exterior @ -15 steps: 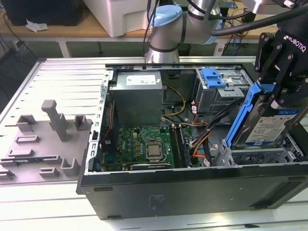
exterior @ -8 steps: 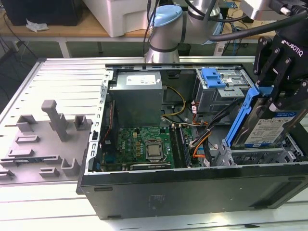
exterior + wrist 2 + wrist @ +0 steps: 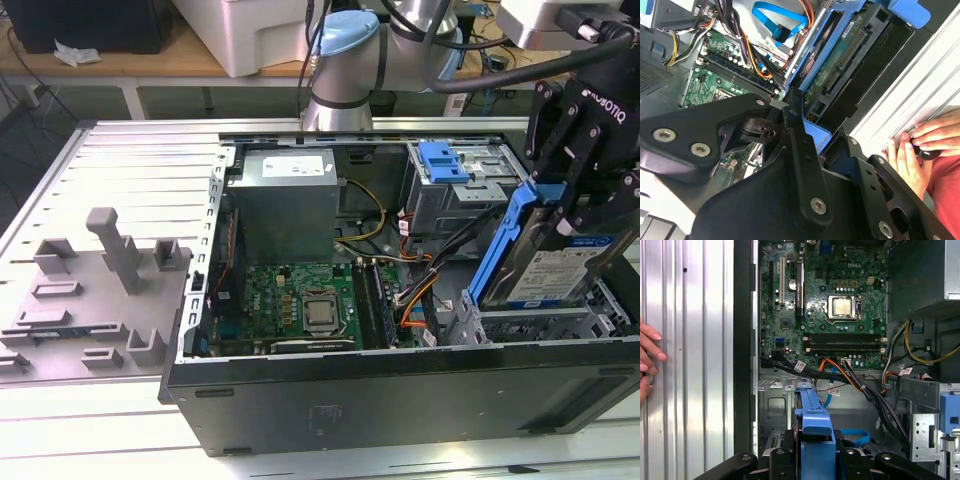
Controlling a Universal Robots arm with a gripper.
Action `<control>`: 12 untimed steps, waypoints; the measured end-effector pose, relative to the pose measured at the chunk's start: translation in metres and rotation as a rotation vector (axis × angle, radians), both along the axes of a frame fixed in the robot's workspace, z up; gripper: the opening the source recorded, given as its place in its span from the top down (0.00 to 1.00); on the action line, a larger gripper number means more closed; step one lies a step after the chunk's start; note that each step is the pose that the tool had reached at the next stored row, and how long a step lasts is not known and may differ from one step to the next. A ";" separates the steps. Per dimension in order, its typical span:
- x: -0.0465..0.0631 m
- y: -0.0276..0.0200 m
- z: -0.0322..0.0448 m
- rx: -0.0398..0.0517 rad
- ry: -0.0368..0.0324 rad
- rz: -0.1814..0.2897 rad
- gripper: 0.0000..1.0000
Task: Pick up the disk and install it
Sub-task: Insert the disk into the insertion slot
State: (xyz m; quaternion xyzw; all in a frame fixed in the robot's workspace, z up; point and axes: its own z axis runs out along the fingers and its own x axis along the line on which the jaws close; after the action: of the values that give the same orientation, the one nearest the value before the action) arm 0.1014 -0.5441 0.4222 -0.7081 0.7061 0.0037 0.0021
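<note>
The disk [image 3: 556, 272], a silver hard drive with a white-and-blue label and blue side rails, hangs tilted over the grey drive bay [image 3: 540, 326] at the front of the open computer case, on the exterior view's right. My black gripper [image 3: 563, 203] is opening at its upper end. In the second wrist view the gripper [image 3: 816, 136] is at the blue end, and the disk [image 3: 840, 55] shows its green circuit-board underside. The first wrist view has the disk's blue handle [image 3: 812, 421] between my gripper's [image 3: 815, 456] fingers, above the bay.
Inside the case lie a green motherboard [image 3: 300, 300], a grey power supply [image 3: 285, 195], bundled cables [image 3: 420, 290] and a second grey cage with a blue bracket [image 3: 445, 160]. Grey fixtures [image 3: 110, 260] stand on the slatted table. A person's hand [image 3: 920, 145] rests by the case.
</note>
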 end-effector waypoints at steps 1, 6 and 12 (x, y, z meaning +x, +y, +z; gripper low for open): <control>0.000 0.0000 -0.0004 0.0000 0.0000 0.000 0.63; 0.000 0.0000 -0.0030 0.0000 0.0000 0.000 0.63; 0.000 0.0000 -0.0059 0.0000 0.0000 0.000 0.63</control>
State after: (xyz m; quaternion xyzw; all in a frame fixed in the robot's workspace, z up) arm 0.1014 -0.5441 0.4163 -0.7081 0.7061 0.0037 0.0020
